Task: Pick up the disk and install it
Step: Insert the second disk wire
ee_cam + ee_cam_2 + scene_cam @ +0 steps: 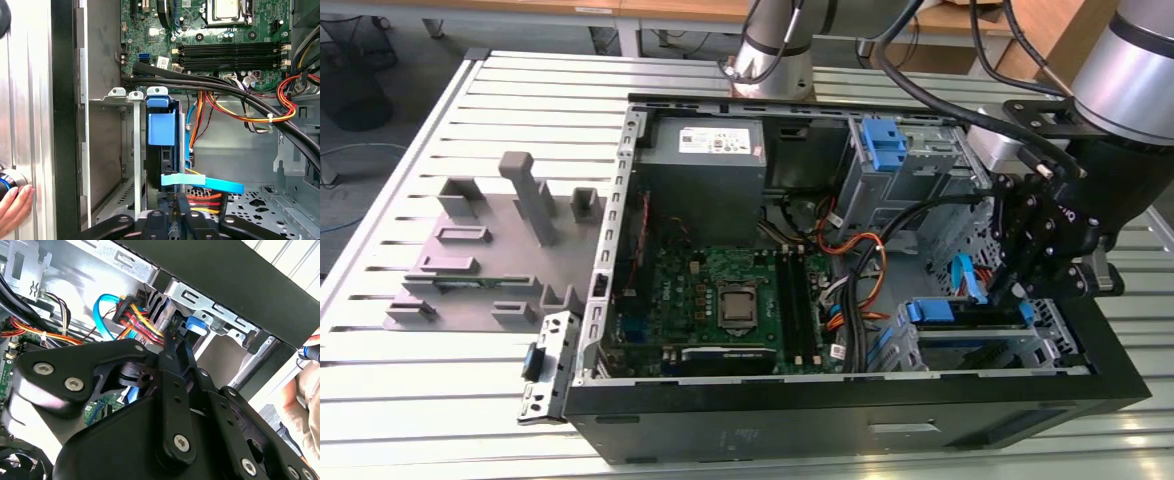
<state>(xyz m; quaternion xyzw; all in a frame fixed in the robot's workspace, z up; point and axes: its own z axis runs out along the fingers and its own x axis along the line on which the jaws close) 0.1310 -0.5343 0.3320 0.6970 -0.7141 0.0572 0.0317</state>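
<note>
The disk [161, 125] stands on edge in the drive cage [974, 335] at the exterior view's lower right. It is a dark slab framed by its bright blue carrier [927, 310], whose tab [195, 322] lies level with the cage's metal lugs. My gripper [1017, 290] hangs over that cage, on the side away from the motherboard. Its black fingers [170, 357] lie close together, tips right at the disk's edge. The gripper [172, 216] lines up with the disk's length in the first wrist view, and nothing shows between the fingers.
A light blue data cable [210, 182] and red-yellow power wires [202, 200] cross beside the disk. Thick black cables [225, 87] run over the motherboard [727, 300]. A second blue latch [887, 145] sits in the upper cage. A person's hand [12, 205] rests outside the case wall.
</note>
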